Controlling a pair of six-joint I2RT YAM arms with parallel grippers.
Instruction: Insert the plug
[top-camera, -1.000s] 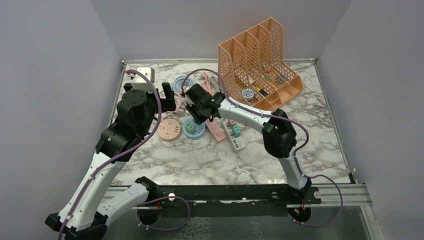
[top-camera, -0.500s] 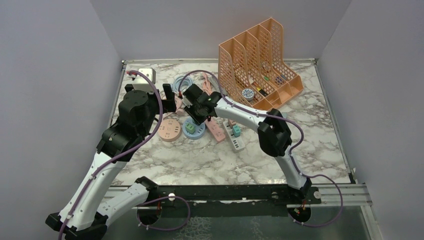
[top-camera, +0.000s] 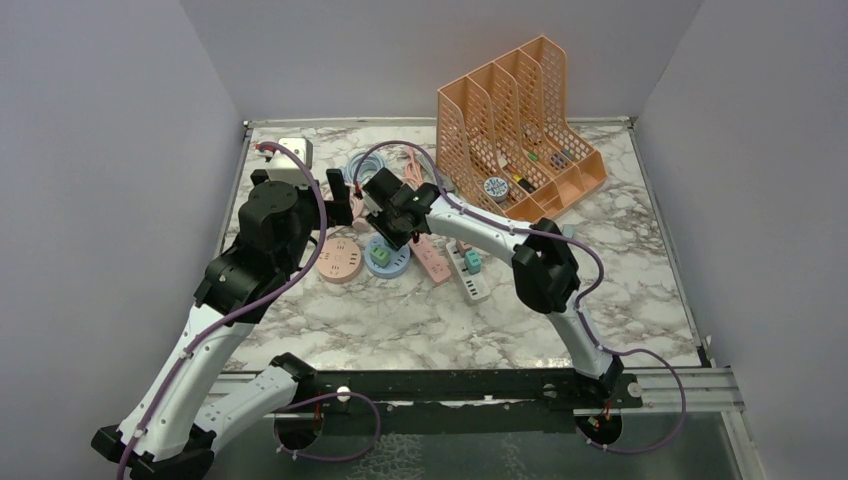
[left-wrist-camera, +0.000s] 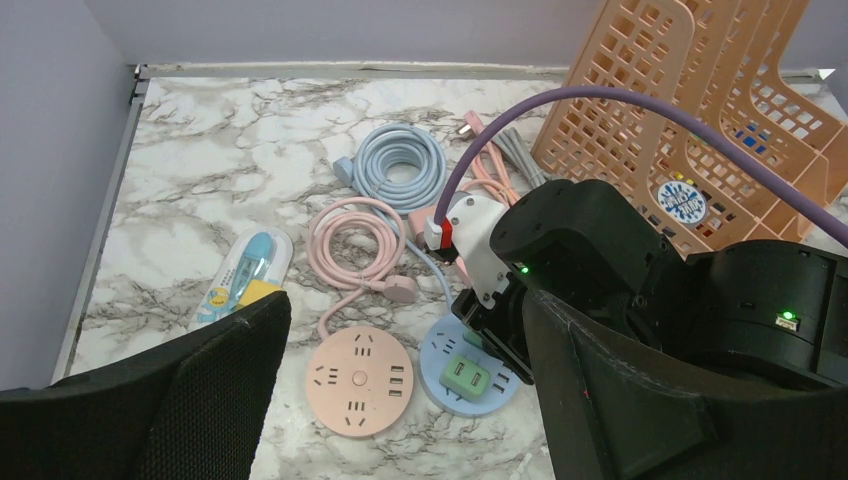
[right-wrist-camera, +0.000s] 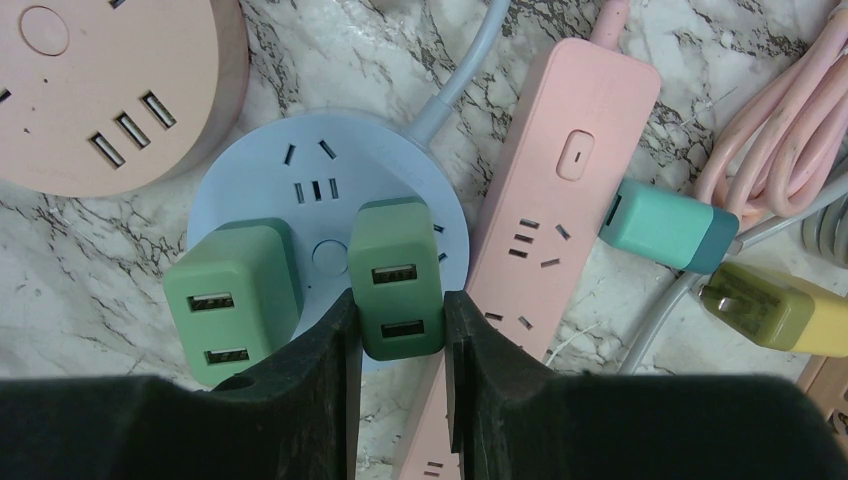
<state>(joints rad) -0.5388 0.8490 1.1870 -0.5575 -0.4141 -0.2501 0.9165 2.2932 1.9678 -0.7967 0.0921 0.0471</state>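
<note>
right pincer (right-wrist-camera: 398, 305) clamping the dark green plug (right-wrist-camera: 395, 260) over the blue round socket (right-wrist-camera: 300, 160) | lighter green plug (right-wrist-camera: 232, 300) sitting just beside it on that disc | teal plug (right-wrist-camera: 665, 228) lying by the pink strip (right-wrist-camera: 545, 220) side | marble bench (right-wrist-camera: 330, 60) showing underneath

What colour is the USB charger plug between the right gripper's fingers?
Green; the charger plug shows best in the right wrist view.

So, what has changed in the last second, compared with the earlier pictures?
The right gripper moved slightly down, its elbow following, still shut on the green charger at the blue round socket. Nothing was taken or let go. The left gripper stayed open and in place; the other green charger and the pink round socket did not move.
</note>
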